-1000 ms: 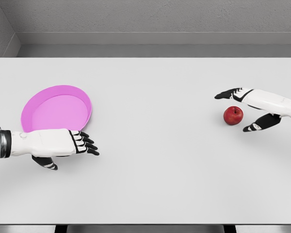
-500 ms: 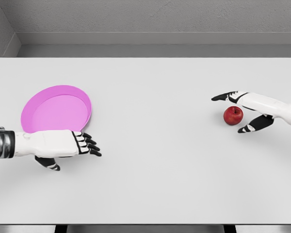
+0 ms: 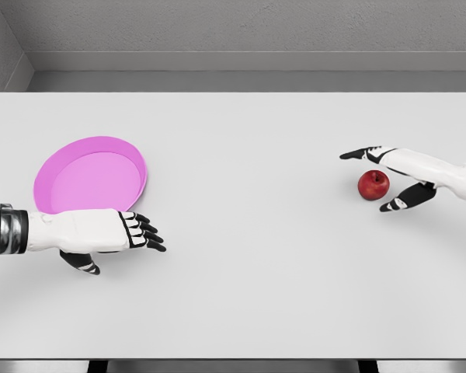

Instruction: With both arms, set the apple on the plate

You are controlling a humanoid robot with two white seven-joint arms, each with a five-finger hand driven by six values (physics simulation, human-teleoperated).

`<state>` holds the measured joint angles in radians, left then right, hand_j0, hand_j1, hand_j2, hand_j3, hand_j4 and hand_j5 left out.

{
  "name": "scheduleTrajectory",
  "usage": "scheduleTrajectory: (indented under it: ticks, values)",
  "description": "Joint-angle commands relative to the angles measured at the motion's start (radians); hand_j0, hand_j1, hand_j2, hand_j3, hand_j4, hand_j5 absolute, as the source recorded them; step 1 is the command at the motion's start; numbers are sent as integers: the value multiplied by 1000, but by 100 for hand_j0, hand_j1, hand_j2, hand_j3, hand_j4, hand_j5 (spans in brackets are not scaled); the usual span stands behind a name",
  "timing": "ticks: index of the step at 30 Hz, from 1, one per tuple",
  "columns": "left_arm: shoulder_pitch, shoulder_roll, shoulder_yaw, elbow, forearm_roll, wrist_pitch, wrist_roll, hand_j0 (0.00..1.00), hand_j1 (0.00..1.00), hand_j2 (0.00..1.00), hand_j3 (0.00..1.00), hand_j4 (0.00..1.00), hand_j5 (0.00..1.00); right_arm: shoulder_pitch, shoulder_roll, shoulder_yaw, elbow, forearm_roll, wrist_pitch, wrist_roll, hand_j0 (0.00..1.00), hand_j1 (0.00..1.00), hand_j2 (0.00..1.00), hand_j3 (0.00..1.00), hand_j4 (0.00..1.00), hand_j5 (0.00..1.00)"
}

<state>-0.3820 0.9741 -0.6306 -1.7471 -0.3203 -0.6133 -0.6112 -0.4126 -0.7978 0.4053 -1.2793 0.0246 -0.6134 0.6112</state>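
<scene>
The small, round, glossy red apple (image 3: 373, 185) is sitting on the flat white counter (image 3: 248, 256), cradled in the gap between the spread fingers (image 3: 356, 154) of the right hand (image 3: 396, 175). The white-and-black fingers are reaching past the far side of the apple while the thumb is lying on the near side; whether either is touching the fruit is not clear, and the hand is released, gripping nothing.

The left hand (image 3: 101, 233) is hovering low over the counter with its black-tipped fingers (image 3: 144, 233) extended and relaxed, grasping nothing, the thumb hanging below the palm. The shallow, round, pink plastic plate (image 3: 66, 167) is lying just behind those fingers, its near rim partly hidden by the white forearm. The apple is resting well apart from the plate, far beyond the tips of the left fingers.
</scene>
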Motion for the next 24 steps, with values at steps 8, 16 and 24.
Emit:
scheduleTrajectory:
  ticks: [8,16,24]
  values:
    - [0,0,0,0,6,2,0,100,100,100,100,100,100,-8,23,3,43,15,3,0,99,99,99,99,99,99]
    - [0,0,0,0,6,2,0,100,100,100,100,100,100,-9,39,4,64,29,3,0,99,99,99,99,99,99]
    - [0,-2,0,0,6,2,0,100,100,100,100,100,100,-21,48,4,81,44,3,0,99,99,99,99,99,99]
